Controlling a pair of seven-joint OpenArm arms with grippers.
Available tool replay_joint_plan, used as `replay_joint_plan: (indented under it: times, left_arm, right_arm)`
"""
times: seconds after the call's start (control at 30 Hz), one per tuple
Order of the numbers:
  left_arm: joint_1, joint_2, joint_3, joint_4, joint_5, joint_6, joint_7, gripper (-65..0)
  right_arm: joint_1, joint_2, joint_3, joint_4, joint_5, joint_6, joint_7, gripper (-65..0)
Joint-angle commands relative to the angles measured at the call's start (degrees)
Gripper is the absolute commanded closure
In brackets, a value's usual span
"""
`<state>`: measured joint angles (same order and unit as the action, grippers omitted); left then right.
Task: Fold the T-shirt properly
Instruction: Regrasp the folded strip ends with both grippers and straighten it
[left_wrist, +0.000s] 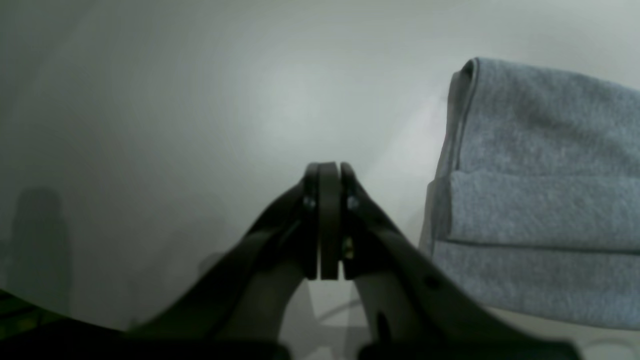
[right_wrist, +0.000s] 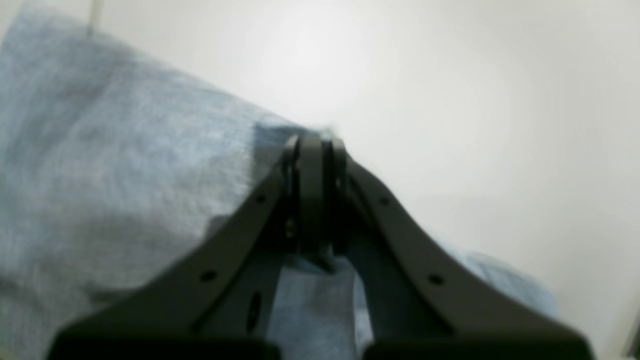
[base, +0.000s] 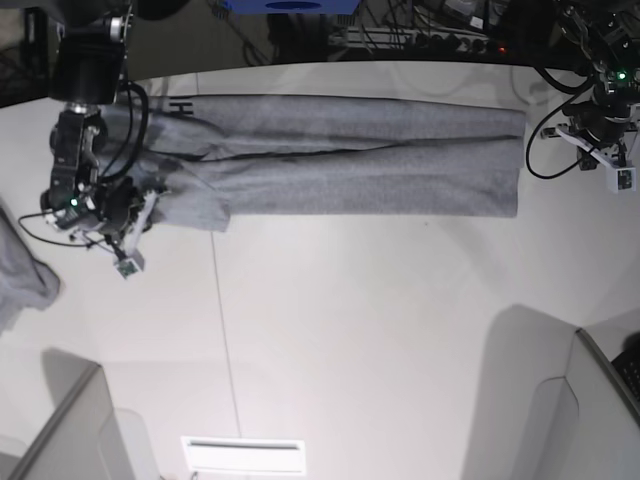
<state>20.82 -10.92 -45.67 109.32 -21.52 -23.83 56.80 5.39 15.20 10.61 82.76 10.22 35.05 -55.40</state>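
Observation:
The heather-grey T-shirt lies folded lengthwise into a long band across the far part of the white table, with a bit of black lettering showing at its left end. My right gripper is shut, its tips at the shirt's edge; whether any cloth is pinched I cannot tell. In the base view it sits at the shirt's left end. My left gripper is shut and empty above bare table, left of the shirt's layered folded end. In the base view it is just off the shirt's right end.
Another grey cloth lies at the table's left edge. Grey bin walls stand at the front left and front right. A white slotted plate sits at the front edge. Cables and gear line the back.

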Motion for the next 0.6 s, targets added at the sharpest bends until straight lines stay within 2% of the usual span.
replay_joint_plan:
  times: [0.0, 0.13, 0.27, 0.37, 0.57]
  left_arm:
    - [-0.12, -0.91, -0.09, 0.79, -0.33, 0.14, -1.02, 0.0]
    - [-0.20, -0.91, 0.09, 0.79, -0.33, 0.14, -1.02, 0.0]
    - [-0.29, -0.91, 0.18, 0.79, -0.33, 0.14, -1.02, 0.0]
    - [-0.47, -0.91, 0.26, 0.79, -0.33, 0.14, -0.93, 0.0]
    - [-0.55, -0.91, 0.26, 0.79, -0.33, 0.14, -0.93, 0.0]
  right_arm:
    - [0.37, 0.84, 0.33, 4.14, 0.73, 0.16, -0.38, 0.0]
    - [-4.82, 0.58, 0.42, 14.51, 0.73, 0.16, -4.34, 0.0]
    - [-9.74, -1.97, 3.76, 20.93, 0.73, 0.16, -7.24, 0.0]
    - [-13.34, -3.64, 6.22, 24.18, 0.73, 0.16, -7.50, 0.0]
    - [-17.83, -4.52, 6.66, 27.70, 0.73, 0.16, -7.50, 0.0]
